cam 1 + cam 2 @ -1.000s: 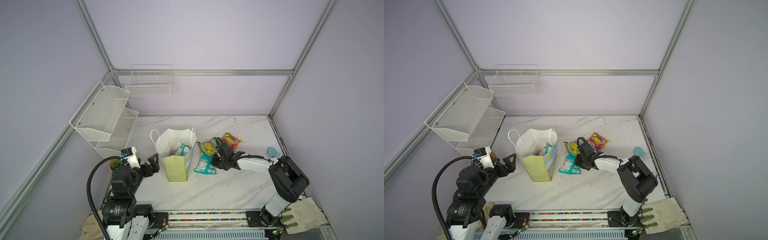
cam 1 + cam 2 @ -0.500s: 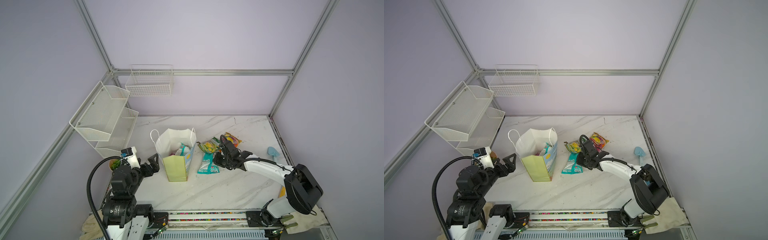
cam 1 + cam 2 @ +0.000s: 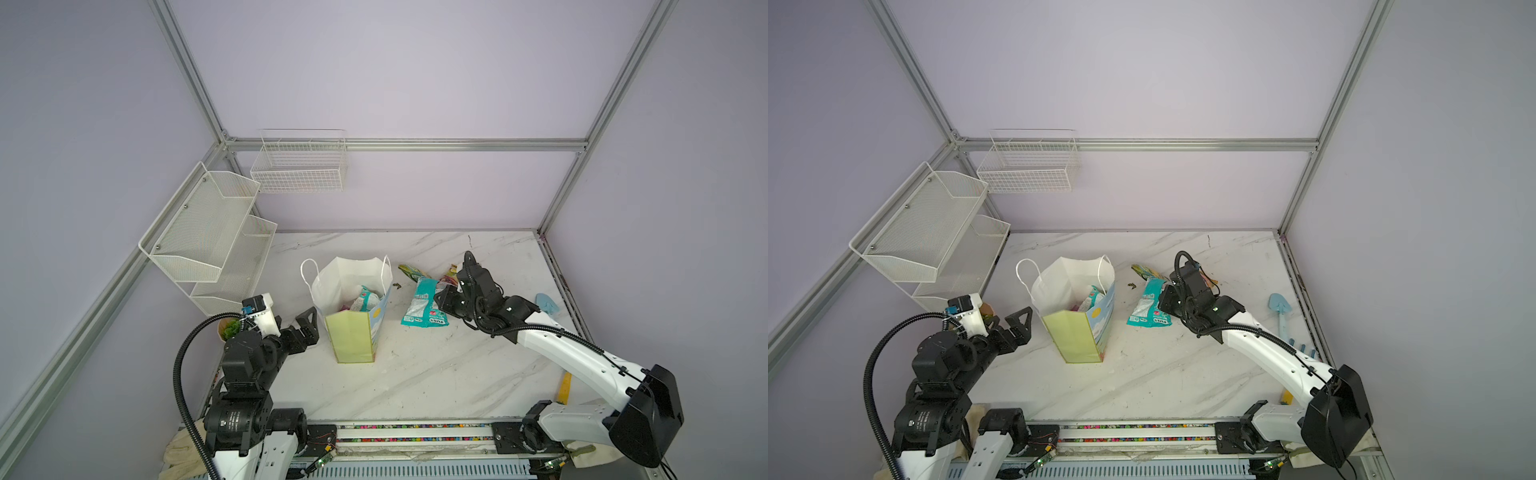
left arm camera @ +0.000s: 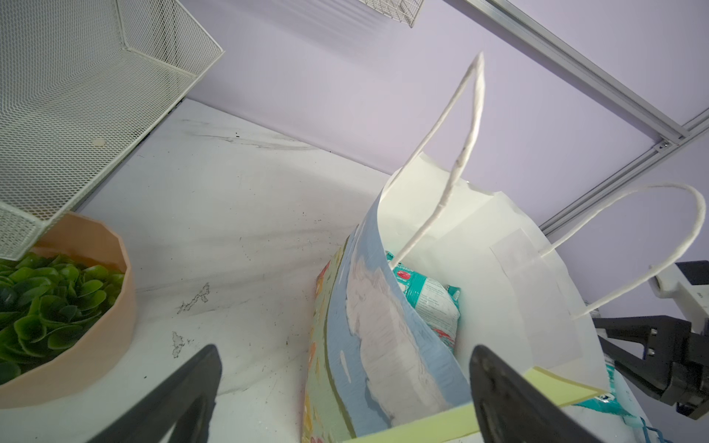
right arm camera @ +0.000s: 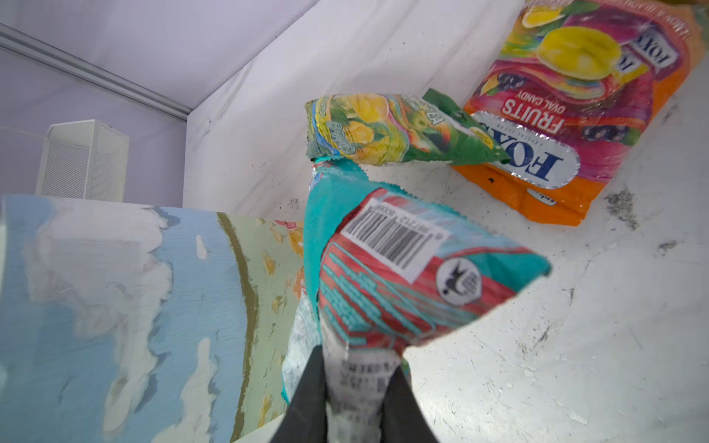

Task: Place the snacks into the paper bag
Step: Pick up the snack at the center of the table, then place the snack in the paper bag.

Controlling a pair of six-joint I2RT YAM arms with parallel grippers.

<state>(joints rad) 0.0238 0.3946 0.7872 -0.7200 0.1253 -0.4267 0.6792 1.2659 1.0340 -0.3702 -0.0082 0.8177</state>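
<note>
The paper bag [image 3: 351, 340] [image 3: 1075, 332] stands open mid-table, and a teal-white snack [image 3: 365, 299] [image 4: 429, 299] shows inside it. My right gripper [image 3: 442, 297] [image 5: 356, 368] is shut on the end of a second teal-white snack [image 3: 424, 307] [image 5: 383, 268], just right of the bag. That packet's far end is tilted up, and the whole packet is held clear of the table. Behind it lie a green-yellow snack [image 3: 411, 271] [image 5: 383, 130] and the orange-pink FOX'S snack [image 5: 575, 115]. My left gripper [image 3: 305, 328] [image 4: 345, 364] hangs open by the bag's left side.
White wire baskets [image 3: 208, 232] hang on the left wall and another basket [image 3: 299, 166] on the back wall. A peach pot of green leaves [image 4: 76, 326] sits at the left edge near my left arm. A blue toy shovel [image 3: 546, 303] lies at the right edge.
The right arm's elbow has swung out to the right and dropped lower. Its gripper, with the teal-white packet, has risen well up from the table. The left arm has not moved.
</note>
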